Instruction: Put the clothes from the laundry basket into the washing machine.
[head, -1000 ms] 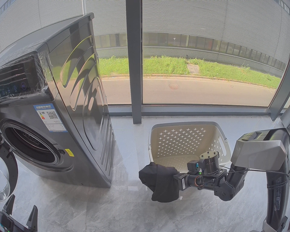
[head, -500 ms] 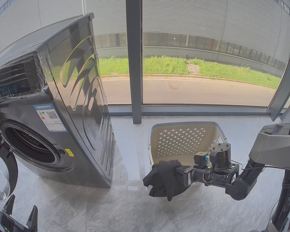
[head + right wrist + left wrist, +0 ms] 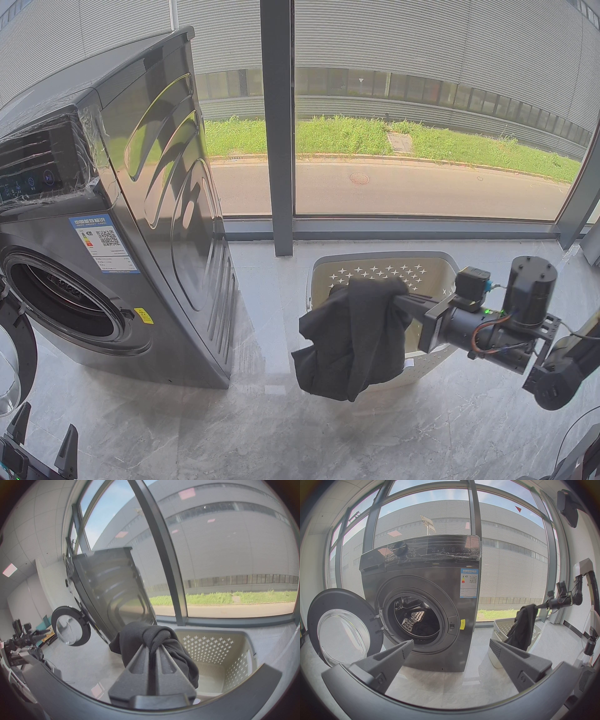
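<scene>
Change: Over the last second the right arm has risen, hoisting the black garment (image 3: 353,340) from low at the near rim of the laundry basket (image 3: 382,257) to well above it. The cloth now hangs free of the floor (image 3: 250,425).
Meaning: The pick looks done, and the carry across to the washing machine (image 3: 156,187) comes next. Its door (image 3: 343,627) stands wide open and the drum mouth (image 3: 62,300) is unobstructed.
Grip: The right gripper (image 3: 152,650) has its fingers clamped together on a bunch of the cloth. The left gripper (image 3: 450,642) sits low before the machine, fingers apart and empty.
Basket: It stands on the floor at the window edge, beside the washer's flank, with no other clothes visible inside.
Writing: A blue-and-white label (image 3: 105,244) with a square code and a small yellow sticker (image 3: 143,315) are on the machine's front. Their print is too small to make out.
</scene>
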Tool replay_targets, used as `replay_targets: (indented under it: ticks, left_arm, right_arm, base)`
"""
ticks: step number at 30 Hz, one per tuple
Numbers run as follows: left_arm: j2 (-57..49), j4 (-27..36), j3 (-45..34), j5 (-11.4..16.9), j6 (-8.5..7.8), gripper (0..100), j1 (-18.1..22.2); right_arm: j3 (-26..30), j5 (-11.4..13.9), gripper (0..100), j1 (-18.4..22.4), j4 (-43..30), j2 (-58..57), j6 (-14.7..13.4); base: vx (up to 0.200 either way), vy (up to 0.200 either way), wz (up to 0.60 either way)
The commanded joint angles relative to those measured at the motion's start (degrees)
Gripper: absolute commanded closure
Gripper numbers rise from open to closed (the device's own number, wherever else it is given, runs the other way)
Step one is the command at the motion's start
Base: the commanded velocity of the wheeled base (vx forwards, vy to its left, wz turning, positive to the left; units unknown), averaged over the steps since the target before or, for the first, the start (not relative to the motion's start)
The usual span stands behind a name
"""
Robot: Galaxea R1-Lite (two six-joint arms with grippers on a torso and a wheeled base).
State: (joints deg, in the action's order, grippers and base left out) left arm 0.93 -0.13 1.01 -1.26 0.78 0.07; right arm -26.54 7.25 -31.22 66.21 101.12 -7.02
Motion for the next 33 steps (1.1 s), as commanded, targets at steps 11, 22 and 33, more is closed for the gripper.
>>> replay_targets:
  ticks: [11,22,33]
  left_arm:
    - [-0.9,0.0,-0.9,0.6,-0.08,0,0.0]
    - [-0.9,0.0,-0.8,0.6,0.1,0,0.0]
    - [-0.9,0.0,-0.9,0.6,-0.25,0,0.0]
  right_arm:
    - [1.0,-4.9,100,5.8,-1.0,-17.6,0.5]
    - [1.0,-9.1,100,5.8,-1.0,-17.1,1.5]
    - [1.2,-9.0,100,5.7,-0.9,-17.2,1.6]
  base:
    - [0.0,0.0,0.0]
    - [0.0,0.0,0.0]
    - [-0.164,0.0,0.0]
